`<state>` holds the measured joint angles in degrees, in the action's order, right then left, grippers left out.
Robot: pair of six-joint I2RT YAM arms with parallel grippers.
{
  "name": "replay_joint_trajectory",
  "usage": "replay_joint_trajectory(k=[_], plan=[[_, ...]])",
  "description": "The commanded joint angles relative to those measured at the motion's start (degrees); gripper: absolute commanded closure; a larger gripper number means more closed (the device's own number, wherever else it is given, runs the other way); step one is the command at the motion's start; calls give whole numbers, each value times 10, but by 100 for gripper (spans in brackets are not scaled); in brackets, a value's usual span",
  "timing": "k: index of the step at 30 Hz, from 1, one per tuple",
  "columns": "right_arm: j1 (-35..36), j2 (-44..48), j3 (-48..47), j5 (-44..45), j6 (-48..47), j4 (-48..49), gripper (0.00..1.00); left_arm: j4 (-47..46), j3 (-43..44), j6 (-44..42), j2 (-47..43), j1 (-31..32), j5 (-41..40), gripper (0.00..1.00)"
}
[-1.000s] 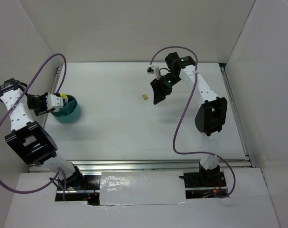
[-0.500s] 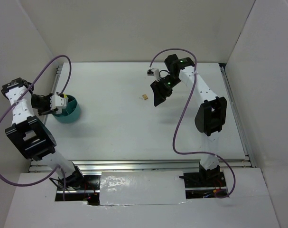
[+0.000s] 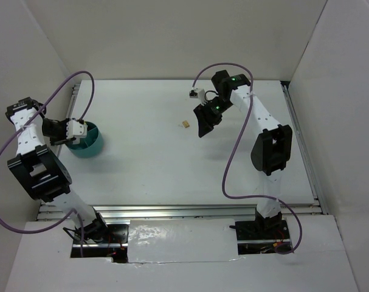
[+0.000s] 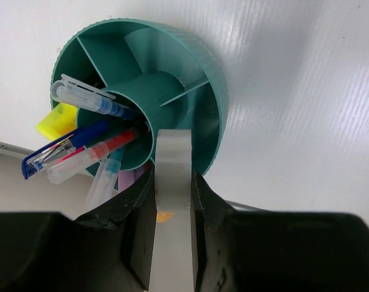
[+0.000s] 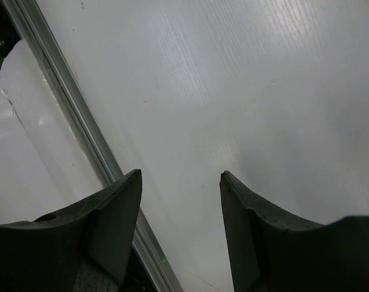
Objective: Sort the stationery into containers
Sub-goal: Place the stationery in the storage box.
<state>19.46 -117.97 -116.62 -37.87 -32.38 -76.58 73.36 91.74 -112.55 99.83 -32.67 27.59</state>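
The round teal cup [image 4: 203, 67] has several compartments and holds blue pens [image 4: 81, 137], a red pen [image 4: 114, 145] and a yellow-tipped marker [image 4: 56, 118]. My left gripper [image 4: 172, 175] is shut on the clear tape ring [image 4: 172, 152], held edge-on just above the cup's near rim. In the top view the left gripper [image 3: 79, 129] sits at the left side of the cup [image 3: 92, 145]. The tiny tan eraser block [image 3: 185, 124] lies on the table, just left of my right gripper [image 3: 203, 125]. The right gripper [image 5: 180, 175] is open and empty over bare table.
Metal rails run along the table's left edge [image 3: 72, 100], right edge [image 3: 300, 146] and front edge [image 3: 172, 211]. A rail also shows in the right wrist view [image 5: 68, 103]. White walls close in the back and both sides. Purple cables loop over both arms.
My left arm has shifted slightly, bringing its gripper a little lower, closer over the cup. The right gripper has hardly moved.
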Motion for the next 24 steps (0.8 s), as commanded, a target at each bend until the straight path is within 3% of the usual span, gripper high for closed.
replay_joint_trajectory(k=[1, 15, 24], plan=[[-1, 38, 3, 6, 5, -6, 39, 7, 14, -92, 8, 6, 4, 72], [-3, 39, 9, 10, 7, -4, 39, -11, 2, -79, 8, 14, 11, 53], [-1, 41, 11, 13, 9, -3, 38, 5, 17, -84, 2, 8, 39, 52]])
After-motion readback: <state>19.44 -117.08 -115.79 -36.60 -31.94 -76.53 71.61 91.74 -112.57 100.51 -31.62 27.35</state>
